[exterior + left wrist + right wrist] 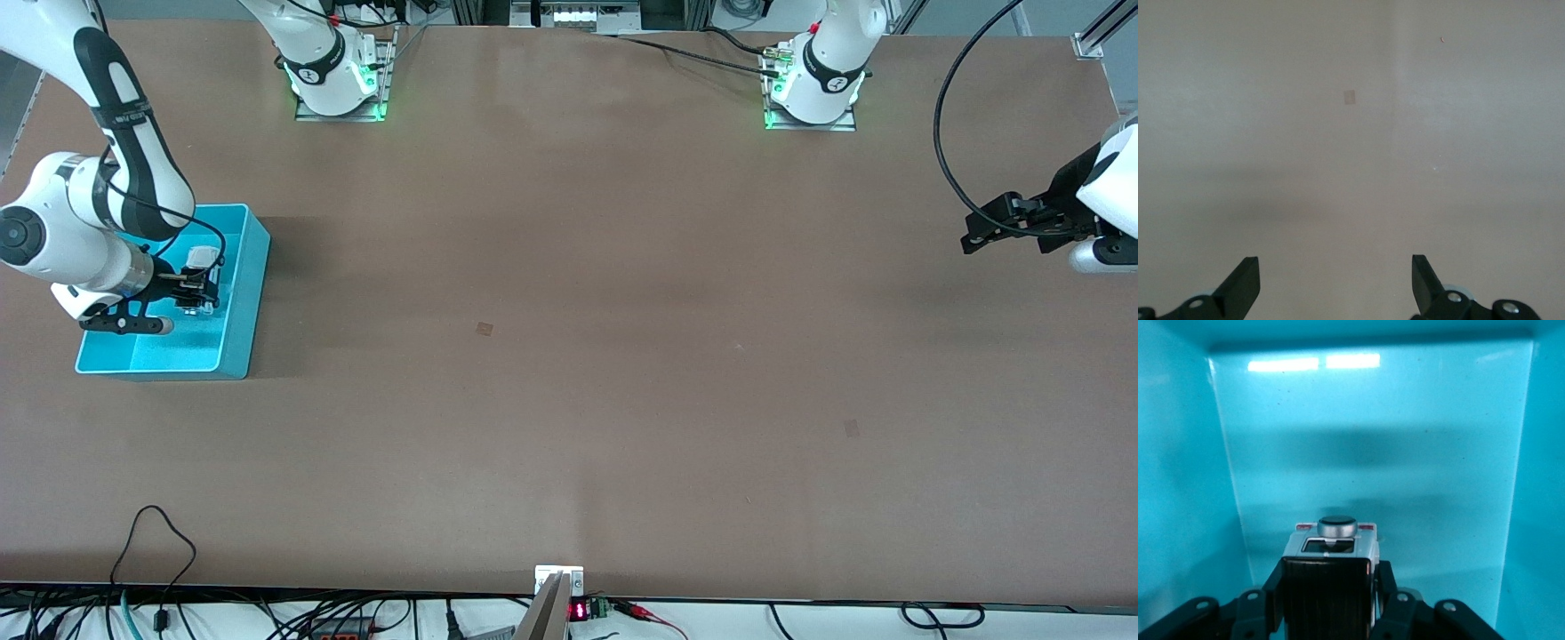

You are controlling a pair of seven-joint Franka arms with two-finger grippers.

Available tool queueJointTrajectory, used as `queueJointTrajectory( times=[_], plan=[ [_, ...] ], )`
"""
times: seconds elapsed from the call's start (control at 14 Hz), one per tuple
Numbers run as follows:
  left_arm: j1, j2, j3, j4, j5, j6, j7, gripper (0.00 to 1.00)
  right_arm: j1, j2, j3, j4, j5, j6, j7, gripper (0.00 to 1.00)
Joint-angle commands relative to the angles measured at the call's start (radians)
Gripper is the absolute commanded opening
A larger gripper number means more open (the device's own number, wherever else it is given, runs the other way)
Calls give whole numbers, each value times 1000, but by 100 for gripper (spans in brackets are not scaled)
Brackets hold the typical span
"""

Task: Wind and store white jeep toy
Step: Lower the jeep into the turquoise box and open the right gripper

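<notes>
The white jeep toy (pixel 1329 550), with its black ribbed roof panel and a round grey spare wheel at its end, sits between the fingers of my right gripper (pixel 1329 577). The fingers press its two sides. In the front view the right gripper (pixel 199 283) holds the jeep (pixel 201 260) inside the turquoise bin (pixel 233 307) at the right arm's end of the table. I cannot tell whether the jeep touches the bin floor. My left gripper (pixel 1335 280) is open and empty over bare table at the left arm's end (pixel 1000 222), where that arm waits.
The bin's turquoise walls (pixel 1218 453) close in around the right gripper on three sides. A small brown patch (pixel 484 328) lies mid-table and another (pixel 852 428) toward the left arm's end, which also shows in the left wrist view (pixel 1349 97). Cables hang along the table's near edge.
</notes>
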Motion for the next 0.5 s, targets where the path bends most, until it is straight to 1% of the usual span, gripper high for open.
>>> queueJointTrajectory(
  times=[0.0, 0.36, 0.43],
  plan=[
    [-2, -25, 2, -16, -11, -11, -4, 100, -32, 10, 10, -5, -15, 32, -30, 0],
    [8, -25, 2, -14, -12, -20, -6, 100, -43, 36, 10, -8, -15, 55, -33, 0],
    [8, -25, 2, -14, -12, -20, -6, 100, -43, 39, 12, -9, -15, 60, -33, 2]
  ],
)
